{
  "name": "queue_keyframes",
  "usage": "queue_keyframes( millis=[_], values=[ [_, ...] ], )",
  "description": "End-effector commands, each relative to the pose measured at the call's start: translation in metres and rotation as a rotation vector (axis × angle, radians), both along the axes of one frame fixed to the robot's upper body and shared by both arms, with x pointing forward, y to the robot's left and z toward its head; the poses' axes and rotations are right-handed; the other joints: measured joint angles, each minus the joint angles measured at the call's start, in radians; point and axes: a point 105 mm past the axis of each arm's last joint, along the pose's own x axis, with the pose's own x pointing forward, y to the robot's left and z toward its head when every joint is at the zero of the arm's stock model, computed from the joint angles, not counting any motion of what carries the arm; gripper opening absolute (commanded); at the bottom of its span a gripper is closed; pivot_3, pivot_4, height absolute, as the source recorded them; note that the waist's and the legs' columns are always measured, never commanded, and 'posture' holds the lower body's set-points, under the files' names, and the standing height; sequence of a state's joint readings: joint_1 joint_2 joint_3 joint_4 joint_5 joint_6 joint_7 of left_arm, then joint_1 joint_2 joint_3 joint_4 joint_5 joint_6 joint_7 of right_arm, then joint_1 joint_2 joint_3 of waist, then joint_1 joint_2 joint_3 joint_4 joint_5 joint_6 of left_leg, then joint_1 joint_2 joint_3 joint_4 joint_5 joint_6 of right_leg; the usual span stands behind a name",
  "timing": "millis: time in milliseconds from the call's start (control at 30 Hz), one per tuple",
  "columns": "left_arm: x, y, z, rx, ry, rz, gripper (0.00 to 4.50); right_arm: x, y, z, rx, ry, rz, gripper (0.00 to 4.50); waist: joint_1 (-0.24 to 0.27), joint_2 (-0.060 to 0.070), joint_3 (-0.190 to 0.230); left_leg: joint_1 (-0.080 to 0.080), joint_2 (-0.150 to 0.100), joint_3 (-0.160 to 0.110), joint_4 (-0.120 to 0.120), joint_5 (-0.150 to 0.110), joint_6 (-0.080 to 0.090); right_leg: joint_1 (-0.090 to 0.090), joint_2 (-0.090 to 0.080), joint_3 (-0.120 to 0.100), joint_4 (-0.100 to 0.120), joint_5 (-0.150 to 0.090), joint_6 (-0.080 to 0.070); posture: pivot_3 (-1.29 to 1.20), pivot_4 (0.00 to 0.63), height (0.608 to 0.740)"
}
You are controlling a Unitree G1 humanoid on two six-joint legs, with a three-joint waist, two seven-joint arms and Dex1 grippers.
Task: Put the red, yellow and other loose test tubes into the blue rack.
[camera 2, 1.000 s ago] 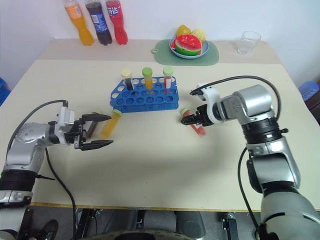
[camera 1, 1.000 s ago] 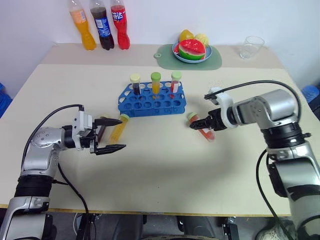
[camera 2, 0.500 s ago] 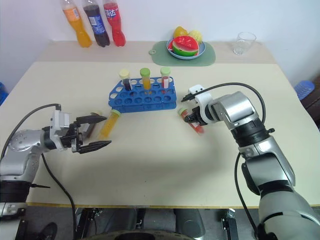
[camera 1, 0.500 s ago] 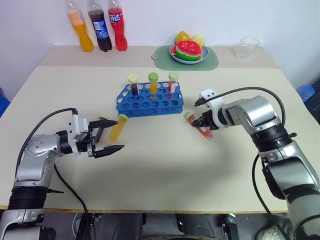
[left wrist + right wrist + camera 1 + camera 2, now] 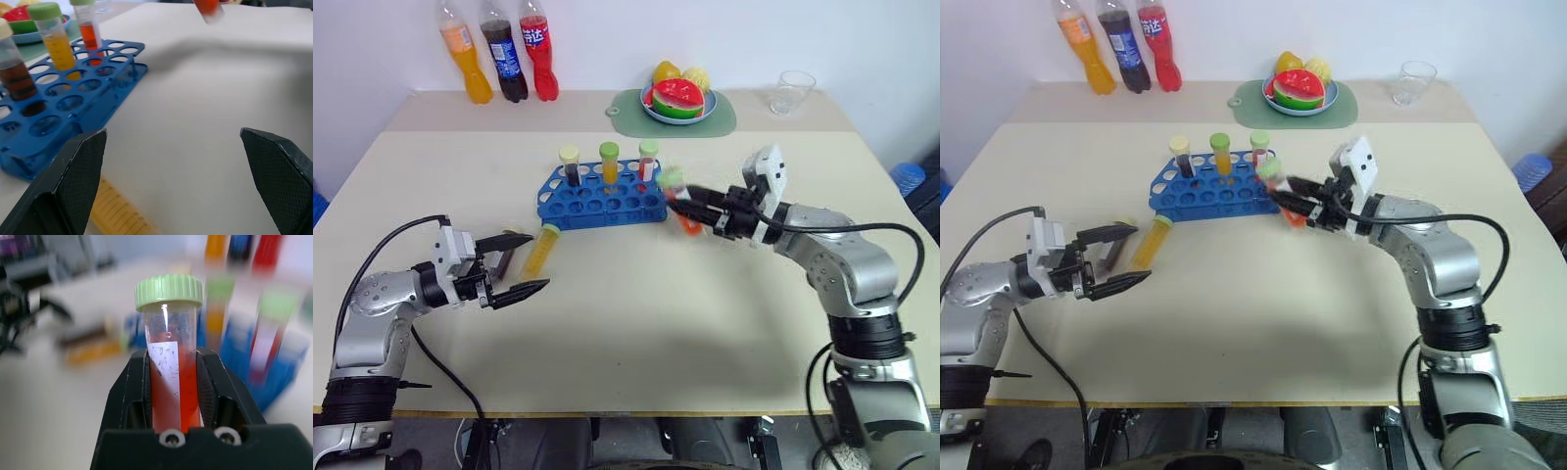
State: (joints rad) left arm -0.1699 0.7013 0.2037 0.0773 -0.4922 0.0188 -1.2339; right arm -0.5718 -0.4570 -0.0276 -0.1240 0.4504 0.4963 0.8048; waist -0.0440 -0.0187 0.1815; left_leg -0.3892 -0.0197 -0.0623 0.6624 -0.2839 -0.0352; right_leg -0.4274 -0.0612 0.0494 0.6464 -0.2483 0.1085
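The blue rack point(image 5: 602, 203) sits mid-table with three capped tubes standing in its back row. My right gripper point(image 5: 690, 201) is shut on the red test tube point(image 5: 171, 382), green cap outward, holding it in the air just off the rack's right end. The yellow test tube point(image 5: 541, 251) lies on the table in front of the rack's left end. A dark tube point(image 5: 509, 258) lies beside it, partly hidden by a finger. My left gripper point(image 5: 521, 263) stands open and level, close to both lying tubes, with nothing between its fingers point(image 5: 73, 181).
Three soda bottles point(image 5: 499, 59) stand at the back left. A plate of fruit point(image 5: 677, 98) rests on a green mat point(image 5: 710, 119) at the back centre, and a clear glass point(image 5: 790, 90) at the back right. Bare tabletop point(image 5: 656, 323) lies in front.
My right gripper shut on the red tube where it lay, lifted it off the table and carried it left toward the rack, turning the wrist. The left gripper stayed about where it was.
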Motion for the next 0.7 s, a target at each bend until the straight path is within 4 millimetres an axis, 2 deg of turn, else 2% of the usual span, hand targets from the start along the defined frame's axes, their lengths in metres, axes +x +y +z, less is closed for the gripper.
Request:
queue_keyframes(
  millis=[33, 167, 333, 533, 700],
  values=[
    [0.014, 0.008, 0.008, -0.053, -0.059, 0.096, 4.5, 0.02, 0.002, 0.014, 0.05, -0.232, -0.122, 0.77, 0.001, 0.0, 0.0, 0.0, 0.0, 0.0, 0.0, 0.0, 0.0, 0.0, -0.001, 0.0, 0.0, 0.0, 0.0, 0.0, 0.15, 0.74],
    [0.027, 0.002, 0.013, -0.136, -0.103, 0.159, 4.5, 0.033, 0.022, -0.003, 0.11, -0.311, -0.166, 0.77, 0.002, 0.0, 0.0, 0.0, -0.001, 0.0, 0.0, 0.0, 0.0, 0.0, -0.001, 0.0, 0.0, 0.0, 0.0, 0.0, 0.15, 0.74],
    [0.03, 0.004, 0.014, -0.145, -0.119, 0.188, 4.5, 0.047, 0.038, -0.015, 0.172, -0.329, -0.2, 0.77, -0.004, 0.0, 0.0, 0.0, -0.001, 0.0, 0.0, 0.0, 0.0, -0.002, -0.001, 0.001, 0.001, 0.0, 0.0, 0.0, 0.15, 0.74],
    [0.027, 0.009, 0.017, -0.145, -0.126, 0.204, 4.5, 0.065, 0.044, -0.024, 0.233, -0.315, -0.274, 0.77, -0.003, 0.0, 0.0, 0.0, -0.001, -0.001, 0.0, 0.0, -0.001, -0.002, 0.0, 0.001, 0.001, 0.0, 0.0, 0.0, 0.15, 0.74],
    [0.021, 0.011, 0.017, -0.137, -0.124, 0.216, 4.5, 0.071, 0.052, -0.035, 0.243, -0.291, -0.289, 0.77, -0.003, 0.001, 0.0, 0.0, 0.0, -0.001, -0.001, 0.0, -0.001, -0.002, -0.001, 0.001, 0.001, 0.0, 0.0, 0.0, 0.15, 0.74]
  ],
)
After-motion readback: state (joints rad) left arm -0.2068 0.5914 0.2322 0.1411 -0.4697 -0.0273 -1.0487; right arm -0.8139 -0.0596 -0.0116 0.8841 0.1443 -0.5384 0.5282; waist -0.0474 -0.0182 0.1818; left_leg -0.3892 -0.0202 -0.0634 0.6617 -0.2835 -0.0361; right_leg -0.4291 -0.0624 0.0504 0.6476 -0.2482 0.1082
